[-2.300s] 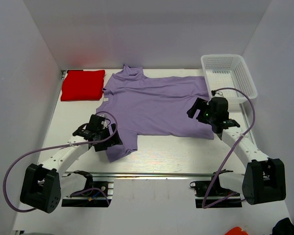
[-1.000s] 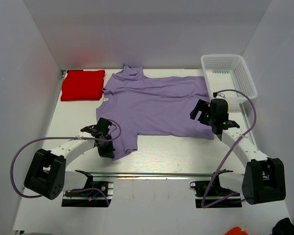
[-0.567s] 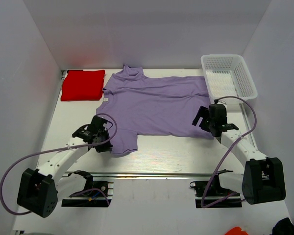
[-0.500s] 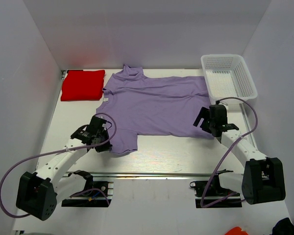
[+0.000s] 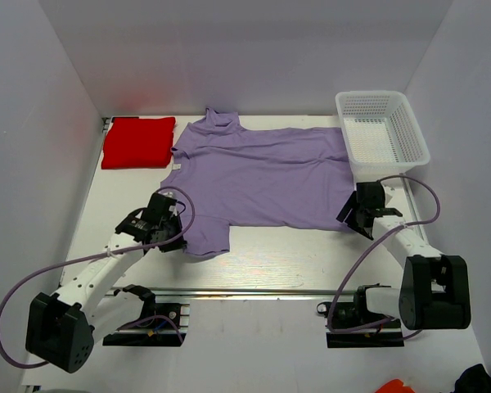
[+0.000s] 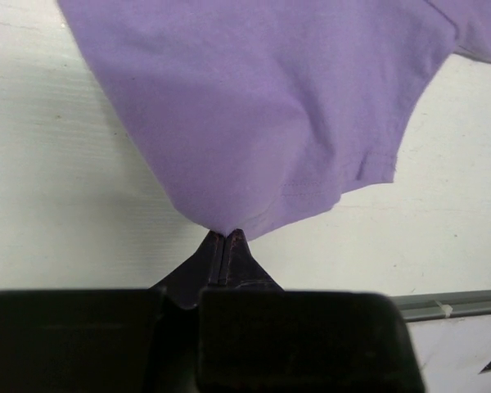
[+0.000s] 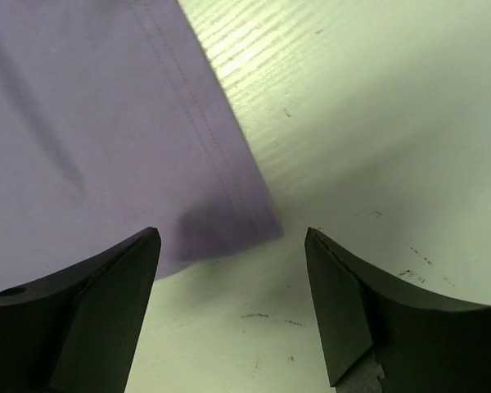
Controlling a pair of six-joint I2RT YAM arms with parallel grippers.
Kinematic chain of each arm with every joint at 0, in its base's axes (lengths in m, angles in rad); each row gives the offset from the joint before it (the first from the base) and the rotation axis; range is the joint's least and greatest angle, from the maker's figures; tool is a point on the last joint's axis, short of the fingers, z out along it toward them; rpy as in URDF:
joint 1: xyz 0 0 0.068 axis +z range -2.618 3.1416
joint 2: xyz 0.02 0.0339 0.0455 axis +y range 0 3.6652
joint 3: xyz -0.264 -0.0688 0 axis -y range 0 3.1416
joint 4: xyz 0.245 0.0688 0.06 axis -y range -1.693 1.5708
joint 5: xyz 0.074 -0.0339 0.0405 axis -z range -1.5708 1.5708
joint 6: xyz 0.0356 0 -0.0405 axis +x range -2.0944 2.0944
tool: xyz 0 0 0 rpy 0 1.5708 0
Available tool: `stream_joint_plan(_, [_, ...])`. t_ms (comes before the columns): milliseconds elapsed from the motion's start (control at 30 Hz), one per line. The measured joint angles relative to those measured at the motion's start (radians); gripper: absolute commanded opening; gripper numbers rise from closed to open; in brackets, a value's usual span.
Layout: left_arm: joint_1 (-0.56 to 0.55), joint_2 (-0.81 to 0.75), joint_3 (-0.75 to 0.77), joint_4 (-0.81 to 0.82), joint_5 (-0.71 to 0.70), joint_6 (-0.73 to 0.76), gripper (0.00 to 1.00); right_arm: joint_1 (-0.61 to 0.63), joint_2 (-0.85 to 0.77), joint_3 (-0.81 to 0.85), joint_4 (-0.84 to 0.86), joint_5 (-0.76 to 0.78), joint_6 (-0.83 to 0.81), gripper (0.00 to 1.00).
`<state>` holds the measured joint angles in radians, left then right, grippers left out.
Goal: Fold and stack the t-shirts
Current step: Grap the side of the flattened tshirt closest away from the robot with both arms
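Note:
The lavender t-shirt [image 5: 262, 176] lies spread flat mid-table, collar toward the left. My left gripper [image 5: 177, 242] is shut on the near edge of its near sleeve; the left wrist view shows the fingertips [image 6: 227, 238] pinching a raised peak of the purple cloth [image 6: 254, 106]. My right gripper [image 5: 353, 218] hangs open just above the table at the shirt's near right hem corner [image 7: 258, 225]. That corner lies between its fingers [image 7: 119, 282], and they do not touch it. A red t-shirt [image 5: 137, 142] rests as a folded rectangle at the back left.
A white mesh basket [image 5: 380, 95] stands at the back right, just behind the right arm. White walls close in the table on the left, back and right. A metal rail [image 5: 254, 291] runs along the near edge between the arm bases.
The left gripper has closed on the sleeve's near edge and drawn it up a little. The right gripper slid off the shirt, right and nearer, to the hem corner, its jaws narrowing slightly.

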<state>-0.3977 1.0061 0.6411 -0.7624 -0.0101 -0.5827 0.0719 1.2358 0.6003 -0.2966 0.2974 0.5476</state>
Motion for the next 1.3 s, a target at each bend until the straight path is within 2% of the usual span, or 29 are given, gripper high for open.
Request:
stream_joint_plan(67, [0.000, -0.007, 0.010, -0.002, 0.011, 0.007, 0.00, -0.010, 0.011, -0.006, 0.000, -0.005, 0.000, 0.75])
stream_joint_plan(133, [0.000, -0.014, 0.023, -0.002, 0.025, 0.018, 0.00, -0.018, 0.022, -0.012, 0.000, -0.015, 0.003, 0.69])
stream_joint_plan(267, [0.000, -0.026, 0.047, -0.024, 0.047, 0.030, 0.00, -0.025, 0.038, -0.021, 0.011, -0.044, 0.001, 0.46])
stream_joint_plan(333, [0.000, -0.031, 0.055, -0.048, 0.048, 0.034, 0.00, -0.027, 0.049, -0.023, 0.018, -0.062, 0.003, 0.43])
stream_joint_plan(367, [0.000, -0.033, 0.056, -0.058, 0.048, 0.034, 0.00, -0.027, 0.055, -0.023, 0.019, -0.068, 0.003, 0.34])
stream_joint_plan(433, [0.000, -0.036, 0.056, -0.084, 0.053, 0.033, 0.00, -0.029, 0.066, -0.024, 0.031, -0.072, 0.000, 0.27])
stream_joint_plan(467, [0.000, -0.037, 0.056, -0.093, 0.057, 0.033, 0.00, -0.032, 0.069, -0.024, 0.038, -0.075, 0.000, 0.19])
stream_joint_plan(533, [0.000, -0.040, 0.056, -0.108, 0.067, 0.027, 0.00, -0.035, 0.074, -0.024, 0.047, -0.082, -0.001, 0.11])
stream_joint_plan(567, [0.000, -0.042, 0.056, -0.113, 0.071, 0.024, 0.00, -0.037, 0.075, -0.026, 0.053, -0.085, 0.000, 0.01])
stream_joint_plan(733, [0.000, -0.044, 0.056, -0.156, 0.082, 0.001, 0.00, -0.042, 0.054, -0.040, 0.059, -0.108, 0.003, 0.00])
stream_joint_plan(1167, [0.000, -0.123, 0.113, -0.318, 0.130, -0.027, 0.00, -0.044, -0.245, -0.051, -0.229, -0.170, -0.001, 0.00])
stream_joint_plan(1300, [0.000, -0.125, 0.111, -0.297, 0.171, -0.020, 0.00, -0.044, -0.259, -0.053, -0.246, -0.208, -0.010, 0.00])
